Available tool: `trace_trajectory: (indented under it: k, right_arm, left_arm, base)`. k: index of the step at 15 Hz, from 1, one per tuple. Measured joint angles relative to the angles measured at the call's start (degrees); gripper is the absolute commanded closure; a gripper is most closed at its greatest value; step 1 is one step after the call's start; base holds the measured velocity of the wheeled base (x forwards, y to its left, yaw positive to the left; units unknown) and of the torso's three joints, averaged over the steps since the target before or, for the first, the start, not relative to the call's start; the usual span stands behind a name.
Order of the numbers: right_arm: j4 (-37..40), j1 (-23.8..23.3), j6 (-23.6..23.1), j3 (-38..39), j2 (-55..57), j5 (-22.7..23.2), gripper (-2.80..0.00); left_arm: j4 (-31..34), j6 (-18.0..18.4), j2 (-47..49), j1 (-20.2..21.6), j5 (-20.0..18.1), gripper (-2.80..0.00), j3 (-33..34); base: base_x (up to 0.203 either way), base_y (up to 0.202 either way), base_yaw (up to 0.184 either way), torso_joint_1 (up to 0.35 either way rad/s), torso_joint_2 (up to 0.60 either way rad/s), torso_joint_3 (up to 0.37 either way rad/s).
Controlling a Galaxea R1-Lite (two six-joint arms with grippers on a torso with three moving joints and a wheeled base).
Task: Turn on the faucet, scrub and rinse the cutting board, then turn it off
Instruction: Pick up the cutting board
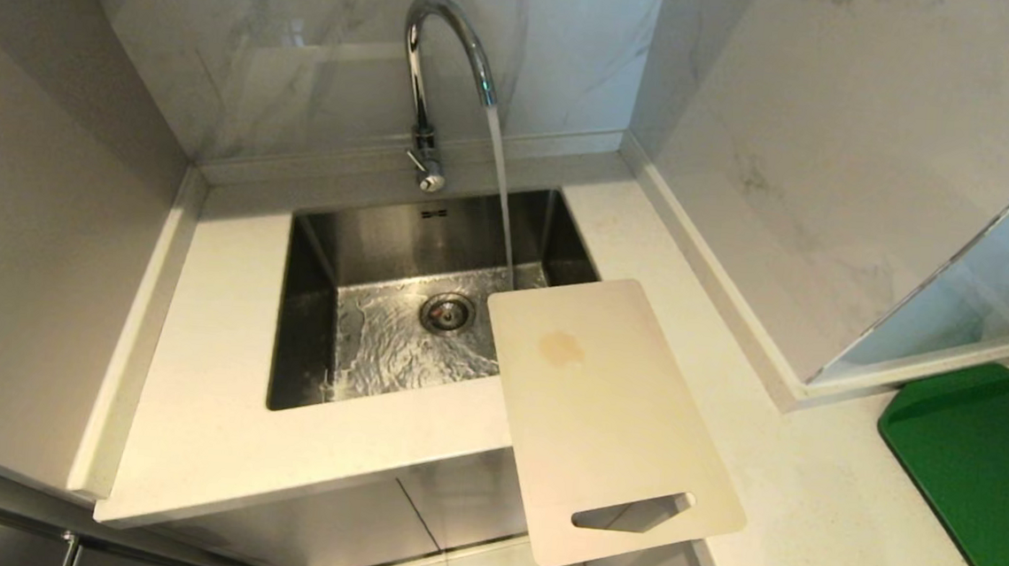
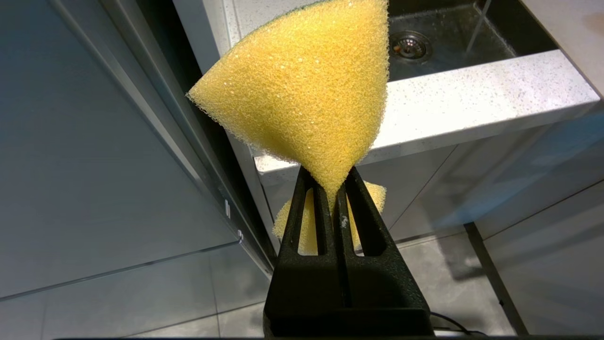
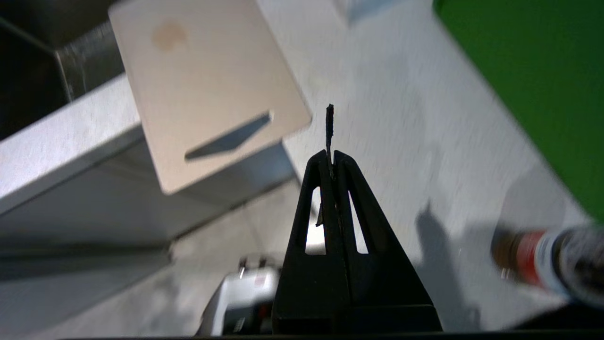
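With the faucet [image 1: 435,65] running into the sink [image 1: 321,243], the board [image 1: 602,414] overhangs the sink's right corner; left gripper [image 2: 330,189] clamps the sponge [image 2: 306,89], right gripper [image 3: 332,163] is closed and empty, so scrubbing presumably follows.

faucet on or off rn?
On. Water streams from the faucet spout into the sink, rippling around the drain.

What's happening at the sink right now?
The faucet is running into the sink. The cutting board lies on the counter beside it, one corner over the basin, its handle end hanging past the front edge, a stain still on it. The left gripper is shut on the yellow sponge, low in front of the counter. The right gripper is shut, near the board's handle end.
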Motion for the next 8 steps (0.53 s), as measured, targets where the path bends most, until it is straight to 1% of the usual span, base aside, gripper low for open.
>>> trace_trajectory:
  k: [2, 4, 6, 8]
  right_arm:
    - [6.0, -0.1, 3.8, -4.3, 7.8, 2.5, 0.0]
    - [7.2, -0.1, 9.4, -6.2, 14.5, 4.9, 0.0]
    - [7.4, -0.1, 17.2, -8.4, 21.8, 6.0, 0.0]
    - [7.5, 0.4, 26.2, -10.8, 29.7, 6.3, 0.0]
  left_arm:
    - [0.0, 0.0, 0.0, 0.0, 0.0, 0.0, 0.0]
    - [0.0, 0.0, 0.0, 0.0, 0.0, 0.0, 0.0]
    - [0.0, 0.0, 0.0, 0.0, 0.0, 0.0, 0.0]
    - [0.0, 0.0, 0.0, 0.0, 0.0, 0.0, 0.0]
  base:
    - [0.0, 0.0, 0.0, 0.0, 0.0, 0.0]
    - [0.0, 0.0, 0.0, 0.0, 0.0, 0.0]
    - [0.0, 0.0, 0.0, 0.0, 0.0, 0.0]
    - [0.0, 0.0, 0.0, 0.0, 0.0, 0.0]
